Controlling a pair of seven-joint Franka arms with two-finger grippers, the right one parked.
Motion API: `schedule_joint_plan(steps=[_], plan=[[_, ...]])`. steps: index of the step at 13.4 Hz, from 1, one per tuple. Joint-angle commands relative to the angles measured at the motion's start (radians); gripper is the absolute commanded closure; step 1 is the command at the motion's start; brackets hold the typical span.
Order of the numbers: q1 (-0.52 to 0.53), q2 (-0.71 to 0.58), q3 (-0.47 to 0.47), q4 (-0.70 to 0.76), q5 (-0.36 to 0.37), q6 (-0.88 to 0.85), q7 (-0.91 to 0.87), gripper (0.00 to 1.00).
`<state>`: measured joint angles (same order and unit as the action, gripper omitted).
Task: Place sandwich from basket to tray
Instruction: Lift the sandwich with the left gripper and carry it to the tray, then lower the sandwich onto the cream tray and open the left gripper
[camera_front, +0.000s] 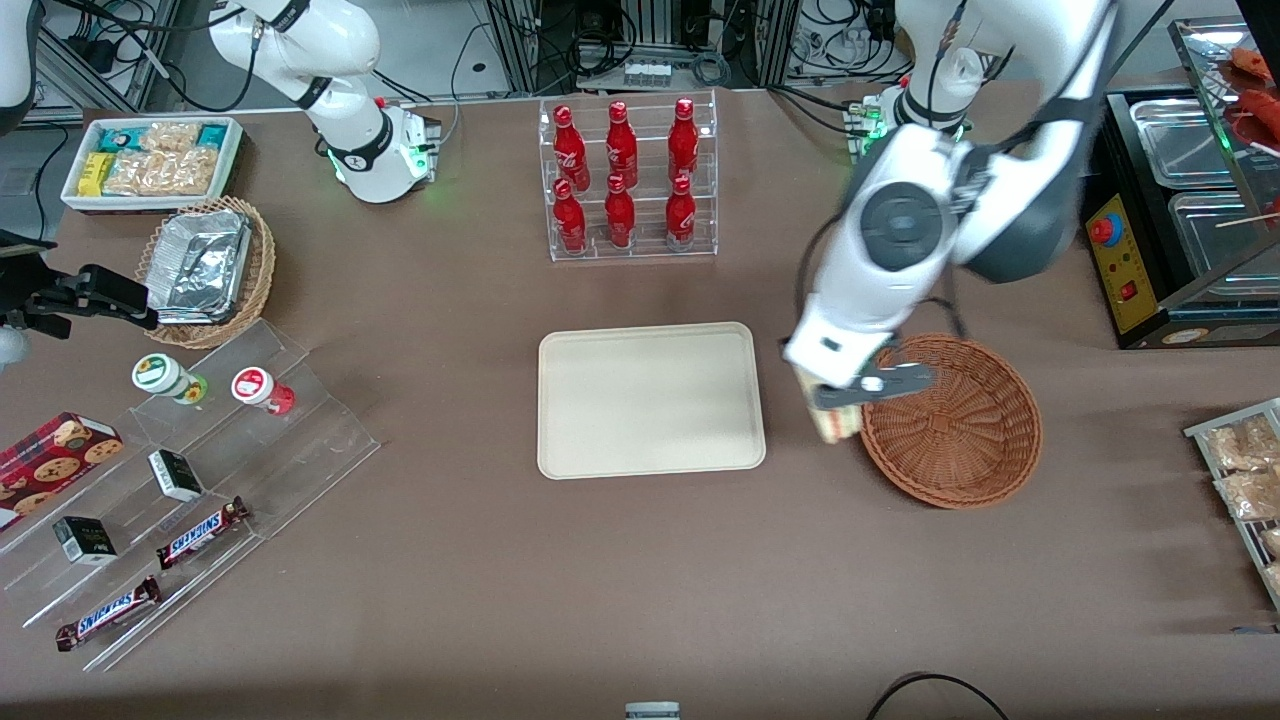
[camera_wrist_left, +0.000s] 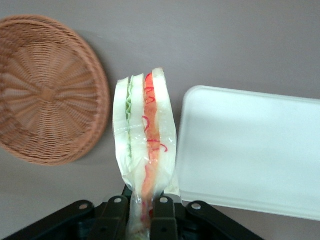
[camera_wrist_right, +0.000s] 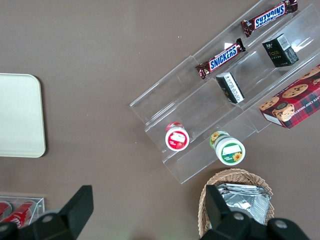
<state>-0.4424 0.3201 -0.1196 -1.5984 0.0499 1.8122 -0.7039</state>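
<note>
My left gripper hangs above the table between the tray and the basket, shut on the sandwich. The sandwich is a plastic-wrapped wedge of white bread with green and red-orange layers, held upright by one end. The reddish-brown wicker basket sits beside it toward the working arm's end, with nothing in it. The cream tray lies flat beside the sandwich toward the parked arm's end, bare.
A clear rack of red bottles stands farther from the front camera than the tray. A stepped acrylic shelf with Snickers bars, small boxes and cups lies toward the parked arm's end. A metal warmer cabinet stands at the working arm's end.
</note>
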Motion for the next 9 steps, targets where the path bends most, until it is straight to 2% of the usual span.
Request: schedule_joint_plan(steps=[1, 3, 9], plan=[[-0.078, 0.156, 0.012, 0.168, -0.014, -0.014, -0.023, 1.0], [-0.122, 0.223, -0.003, 0.224, -0.039, 0.004, -0.026, 1.0], [-0.248, 0.339, -0.005, 0.218, -0.027, 0.16, -0.059, 1.0]])
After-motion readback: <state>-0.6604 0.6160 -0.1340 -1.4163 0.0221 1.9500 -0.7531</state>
